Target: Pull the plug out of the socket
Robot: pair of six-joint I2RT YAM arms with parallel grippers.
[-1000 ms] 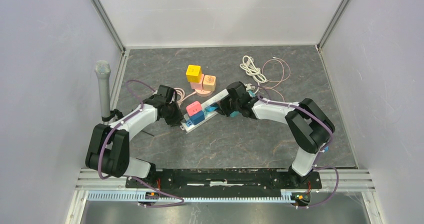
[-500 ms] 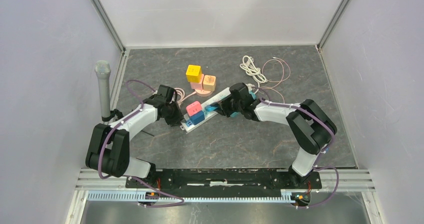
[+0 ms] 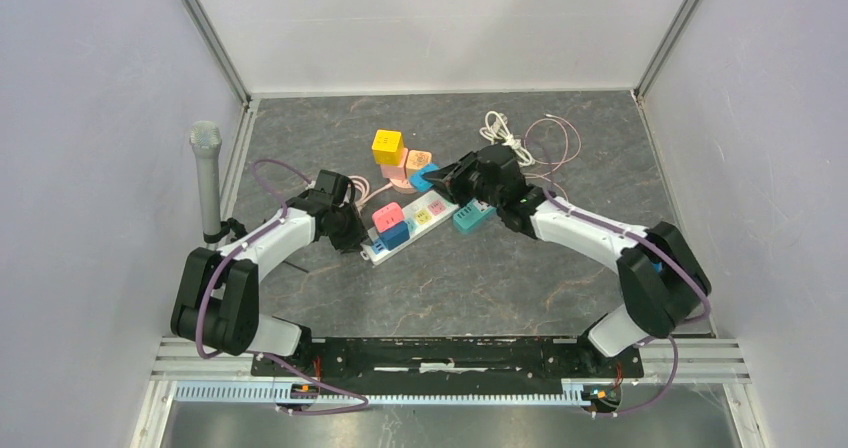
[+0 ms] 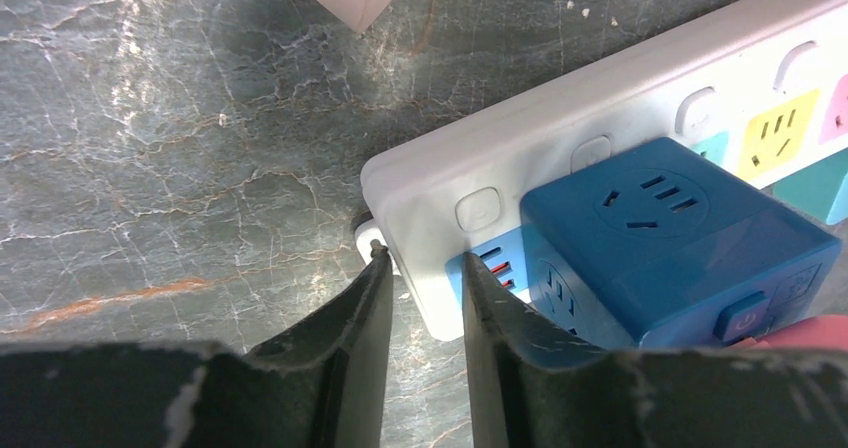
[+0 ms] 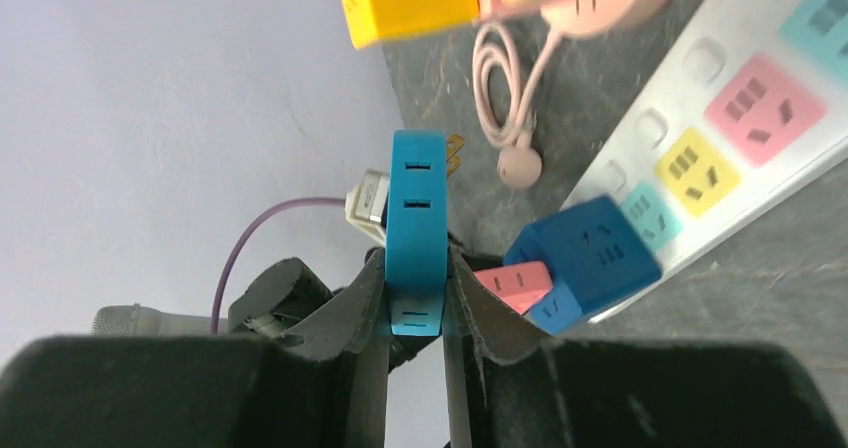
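– Pinching anything, the right gripper (image 5: 415, 260)?
– Yes: the light-blue plug (image 5: 416, 208), clamped between both fingers at mid-frame of the right wrist view, clear of the white power strip (image 4: 520, 128).
– And the left gripper (image 4: 424, 260)?
– Nipped onto the strip's end corner, lower centre, beside the dark-blue cube adapter (image 4: 660, 228).

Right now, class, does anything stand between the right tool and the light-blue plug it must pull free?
Nothing visible does. The right tool is shut directly on the light-blue plug, holding it apart from the power strip, whose end the left tool clamps.
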